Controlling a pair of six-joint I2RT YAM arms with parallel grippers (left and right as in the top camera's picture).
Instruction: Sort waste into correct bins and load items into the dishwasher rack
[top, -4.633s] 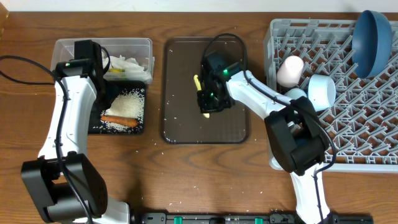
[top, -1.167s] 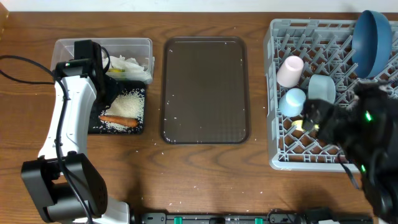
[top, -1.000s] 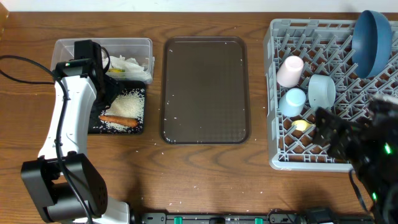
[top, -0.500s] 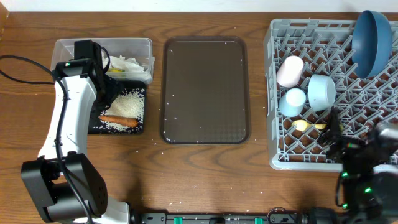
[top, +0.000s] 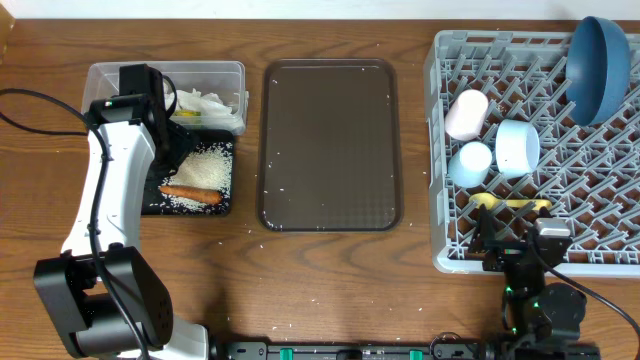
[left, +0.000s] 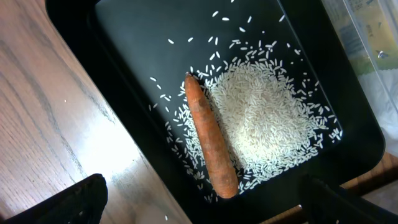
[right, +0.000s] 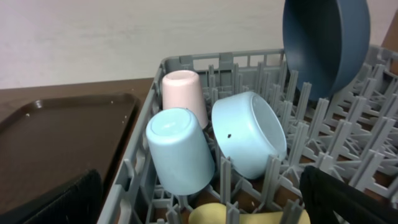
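**A:** Right side first. What sits in the rack (top: 600, 250)?

**B:** Plate (top: 598, 68) on edge, far right corner. Pink cup (top: 465, 113) and blue cup (top: 470, 163) bottoms up by the left wall, the blue one leaning, close against the pink. Bowl (top: 518, 147) on its side just right of them. Spoon (top: 505, 203) flat in the grid, just nearer than the blue cup.

**A:** And the right gripper (right: 200, 202)?

**B:** At the rack's near edge, low. Fingers spread wide, nothing between them. The spoon lies below, loose in the grid.

**A:** Left side?

**B:** Left gripper (left: 202, 208) hangs over the black tray (top: 150, 205), fingers well apart, empty. Inside the tray: a heap of rice (left: 261, 118) with an orange stick (left: 208, 140) lying along its edge, touching it.

**A:** The tub?

**B:** Clear tub (top: 225, 75) on the tray's far side. The two meet, but I cannot tell whether they overlap. Crumpled paper (top: 205, 103) inside, with a yellow-green wrapper (top: 185, 115) at its near edge.

**A:** Between the two sides?

**B:** Brown tray (top: 330, 145) mid-table, a few white specks on it. Loose grains (top: 262, 248) on the table (top: 330, 290) near its front left corner.
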